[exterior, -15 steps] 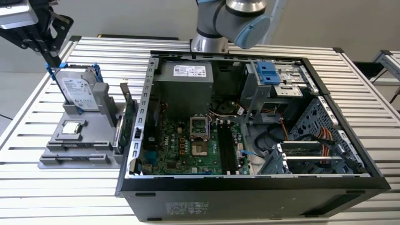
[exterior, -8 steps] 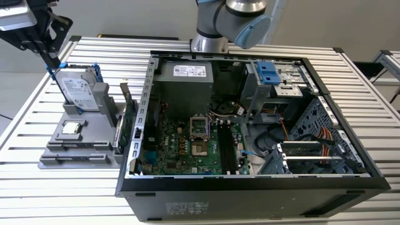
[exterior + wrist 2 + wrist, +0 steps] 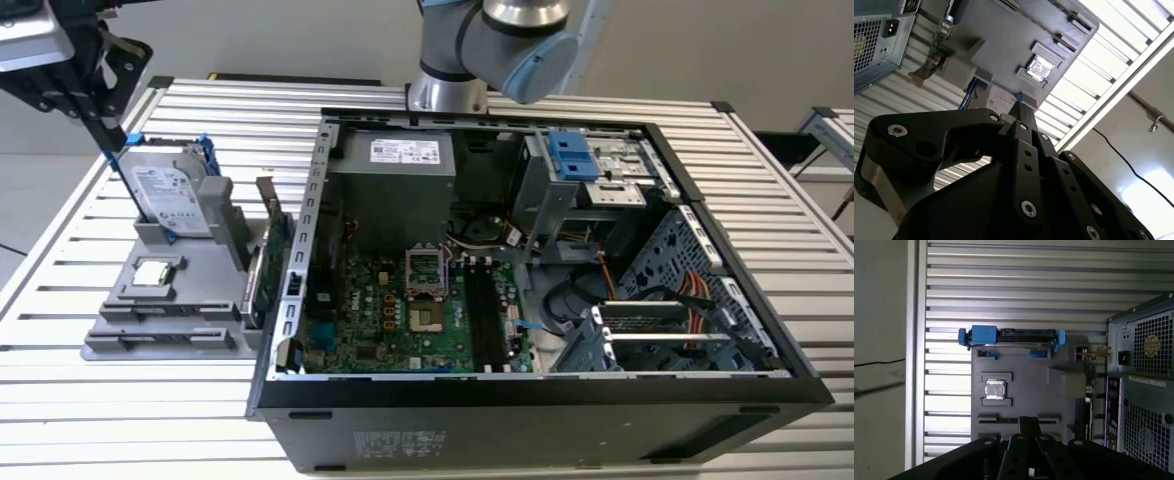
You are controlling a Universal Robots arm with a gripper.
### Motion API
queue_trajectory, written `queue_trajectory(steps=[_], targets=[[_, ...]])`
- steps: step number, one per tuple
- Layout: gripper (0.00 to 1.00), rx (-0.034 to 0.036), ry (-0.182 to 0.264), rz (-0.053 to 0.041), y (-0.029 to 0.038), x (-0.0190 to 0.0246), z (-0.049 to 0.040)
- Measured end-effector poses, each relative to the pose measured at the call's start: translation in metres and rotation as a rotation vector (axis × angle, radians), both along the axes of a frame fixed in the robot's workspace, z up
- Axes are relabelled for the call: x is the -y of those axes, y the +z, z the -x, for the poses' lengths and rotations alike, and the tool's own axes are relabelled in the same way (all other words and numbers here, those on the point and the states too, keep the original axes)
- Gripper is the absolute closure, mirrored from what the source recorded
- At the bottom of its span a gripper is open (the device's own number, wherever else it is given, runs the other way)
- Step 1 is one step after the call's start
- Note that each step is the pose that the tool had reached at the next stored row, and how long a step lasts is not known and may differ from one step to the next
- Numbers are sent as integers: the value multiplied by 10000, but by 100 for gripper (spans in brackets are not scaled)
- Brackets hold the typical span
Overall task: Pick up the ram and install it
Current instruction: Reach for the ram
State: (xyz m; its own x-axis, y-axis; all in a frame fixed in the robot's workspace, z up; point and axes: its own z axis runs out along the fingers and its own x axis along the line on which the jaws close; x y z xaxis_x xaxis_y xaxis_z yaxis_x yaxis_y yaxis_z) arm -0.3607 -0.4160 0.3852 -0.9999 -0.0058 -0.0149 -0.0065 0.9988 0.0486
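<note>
Well, your gripper (image 3: 1029, 421) hovers over grey parts holder (image 3: 1024, 385) on tabletop (image 3: 134, 440), fingers (image 3: 1021, 114) pinched together, nothing between; ram pickup, install both look pending.

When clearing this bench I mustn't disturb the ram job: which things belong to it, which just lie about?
Job:
gripper
open computer case
motherboard

Lying about:
hard drive with blue clips
green expansion card
processor chip
</note>
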Motion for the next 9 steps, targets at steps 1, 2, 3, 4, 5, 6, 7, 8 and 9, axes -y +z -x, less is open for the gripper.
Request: queue_trajectory(steps=[1,2,3,4,5,6,7,8,9], targets=[[100,0,-1,0,0,9,0],[100,-1,0,1,0,18,-1],[100,-1,0,0,0,27,-1],[100,0,0,0,0,36,-2],[100,-1,0,0,0,46,-2],[100,0,0,0,0,56,-2],[100,-1,0,0,0,67,-2],[100,-2,-1,1,0,77,-2],[100,-1,-1,0,0,87,-2]])
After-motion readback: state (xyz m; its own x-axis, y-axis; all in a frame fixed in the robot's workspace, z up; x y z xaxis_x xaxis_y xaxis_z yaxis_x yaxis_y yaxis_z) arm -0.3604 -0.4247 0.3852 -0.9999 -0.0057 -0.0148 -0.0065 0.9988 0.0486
